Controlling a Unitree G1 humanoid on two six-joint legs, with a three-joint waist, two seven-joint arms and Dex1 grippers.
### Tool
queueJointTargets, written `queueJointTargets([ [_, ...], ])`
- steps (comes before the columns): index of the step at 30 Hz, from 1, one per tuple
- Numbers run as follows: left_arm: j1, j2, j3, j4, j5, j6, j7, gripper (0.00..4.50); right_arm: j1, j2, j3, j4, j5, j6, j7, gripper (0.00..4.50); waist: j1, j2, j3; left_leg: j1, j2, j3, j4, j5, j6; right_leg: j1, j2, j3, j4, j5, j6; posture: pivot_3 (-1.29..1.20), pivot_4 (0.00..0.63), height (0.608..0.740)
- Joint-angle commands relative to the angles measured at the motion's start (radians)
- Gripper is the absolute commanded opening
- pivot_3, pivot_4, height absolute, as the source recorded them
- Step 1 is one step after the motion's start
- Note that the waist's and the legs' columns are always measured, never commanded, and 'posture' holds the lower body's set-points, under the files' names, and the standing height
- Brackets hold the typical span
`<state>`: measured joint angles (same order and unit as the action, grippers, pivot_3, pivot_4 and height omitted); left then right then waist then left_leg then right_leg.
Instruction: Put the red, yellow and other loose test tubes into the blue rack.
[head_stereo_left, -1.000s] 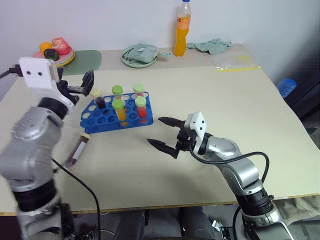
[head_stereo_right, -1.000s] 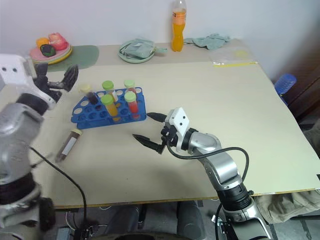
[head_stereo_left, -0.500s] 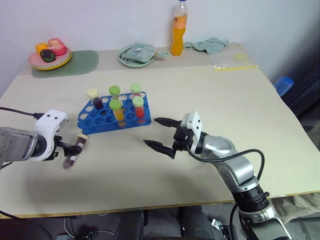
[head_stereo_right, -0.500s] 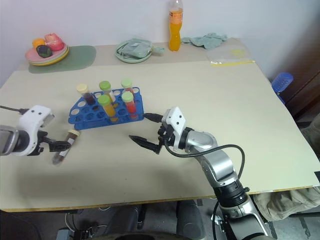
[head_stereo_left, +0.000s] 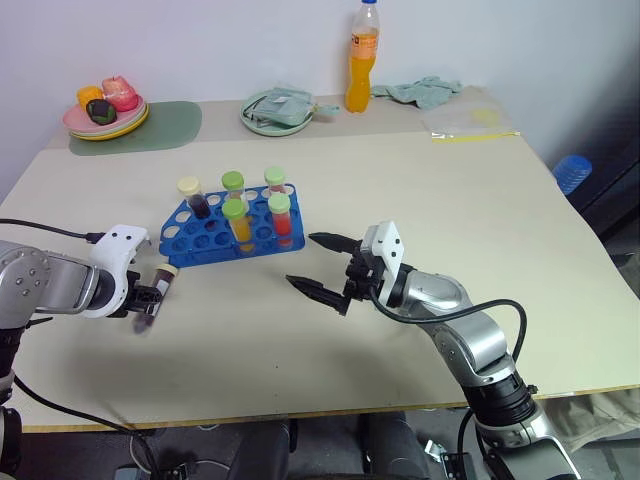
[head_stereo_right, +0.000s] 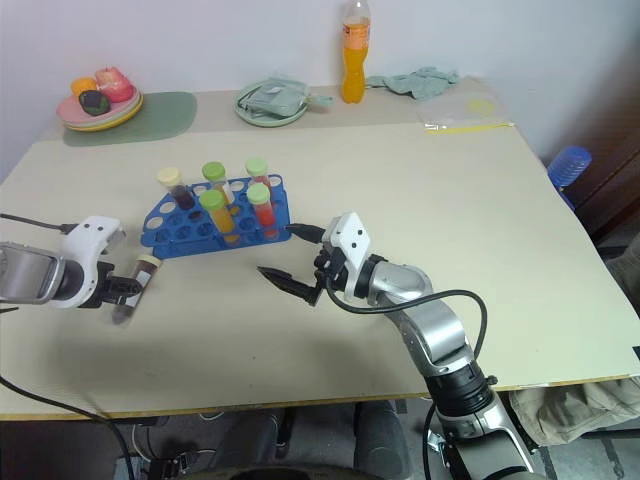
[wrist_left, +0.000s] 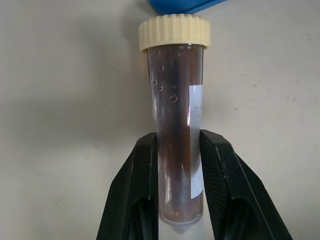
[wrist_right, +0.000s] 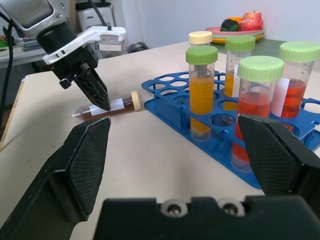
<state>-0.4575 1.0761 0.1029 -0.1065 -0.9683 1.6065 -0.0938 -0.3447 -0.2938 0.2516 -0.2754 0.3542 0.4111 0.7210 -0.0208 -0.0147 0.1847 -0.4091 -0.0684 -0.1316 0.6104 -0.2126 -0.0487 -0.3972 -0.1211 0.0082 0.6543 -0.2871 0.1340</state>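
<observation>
left gripper (wrist_left: 180, 175): pinching the dark tube (wrist_left: 176, 125) low on its body, cap free for racking
right gripper (head_stereo_left: 322, 265): spread wide beside the blue rack (head_stereo_left: 205, 238); idle

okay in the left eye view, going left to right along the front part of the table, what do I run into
Left end effector shut on the dark tube → blue rack of capped tubes → right end effector, open.
</observation>
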Motion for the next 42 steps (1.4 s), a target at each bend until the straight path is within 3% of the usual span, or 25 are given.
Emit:
queueJointTargets([
  [1, 0.027, -0.021, 0.177, 0.015, 0.065, -0.009, 0.057, 0.63, 0.007, -0.011, -0.018, -0.053, 0.012, 0.001, 0.001, 4.50, -0.004, 0.000, 0.000, 0.000, 0.000, 0.001, 0.000, 0.000, 0.000, -0.001, 0.000, 0.001, 0.000, 0.000, 0.000, 0.00, 0.150, 0.740],
  [5, 0.123, -0.149, 0.429, -0.129, 0.230, -0.351, 0.128, 0.63, 0.014, -0.039, -0.022, -0.063, 0.051, 0.034, 0.040, 4.50, 0.001, -0.001, 0.000, -0.001, 0.000, 0.002, 0.000, 0.000, 0.000, -0.003, 0.000, 0.003, 0.001, 0.000, 0.000, 0.00, 0.150, 0.740],
  [10, 0.204, -0.294, 0.494, -0.239, 0.350, -0.569, 0.161, 0.63, 0.000, -0.095, -0.004, -0.056, 0.065, 0.048, 0.123, 4.50, 0.009, -0.002, 0.000, -0.001, 0.000, 0.004, 0.000, 0.000, 0.000, -0.002, -0.001, 0.004, 0.000, 0.000, 0.000, 0.00, 0.150, 0.740],
  [15, 0.220, -0.519, 0.290, -0.430, 0.496, -0.974, 0.111, 0.63, -0.028, -0.090, 0.008, -0.020, 0.047, 0.023, 0.156, 4.50, 0.024, -0.005, -0.001, -0.001, -0.001, 0.003, 0.002, 0.000, 0.000, 0.001, -0.001, 0.002, -0.003, 0.001, 0.001, 0.00, 0.150, 0.740],
  [19, 0.279, -0.678, 0.108, -0.408, 0.673, -1.233, 0.122, 0.63, -0.037, -0.079, 0.015, -0.011, 0.041, 0.018, 0.155, 4.50, 0.020, -0.004, -0.002, -0.001, -0.001, 0.005, 0.002, -0.001, 0.000, 0.001, -0.001, 0.004, -0.004, 0.002, 0.001, 0.00, 0.150, 0.740],
  [23, 0.334, -0.752, 0.028, -0.325, 0.833, -1.462, 0.131, 0.63, -0.029, -0.079, 0.008, -0.021, 0.034, 0.019, 0.142, 4.50, 0.009, -0.004, -0.002, -0.001, 0.000, 0.010, 0.001, -0.001, 0.001, 0.000, 0.000, 0.005, -0.004, 0.002, 0.001, 0.00, 0.150, 0.740],
  [29, 0.352, -0.810, 0.028, -0.194, 0.920, -1.586, 0.152, 0.63, -0.012, -0.082, 0.000, -0.044, 0.036, 0.029, 0.120, 4.50, 0.010, -0.004, -0.002, -0.001, 0.000, 0.010, 0.002, -0.001, 0.002, 0.000, 0.000, 0.005, -0.004, 0.002, 0.001, 0.00, 0.150, 0.740],
  [42, 0.373, -0.867, 0.014, -0.098, 0.949, -1.620, 0.106, 0.63, -0.010, -0.088, 0.001, -0.051, 0.041, 0.031, 0.113, 4.50, 0.010, -0.004, -0.002, -0.001, 0.000, 0.010, 0.002, -0.001, 0.002, 0.001, 0.000, 0.005, -0.004, 0.002, 0.001, 0.00, 0.150, 0.740],
])
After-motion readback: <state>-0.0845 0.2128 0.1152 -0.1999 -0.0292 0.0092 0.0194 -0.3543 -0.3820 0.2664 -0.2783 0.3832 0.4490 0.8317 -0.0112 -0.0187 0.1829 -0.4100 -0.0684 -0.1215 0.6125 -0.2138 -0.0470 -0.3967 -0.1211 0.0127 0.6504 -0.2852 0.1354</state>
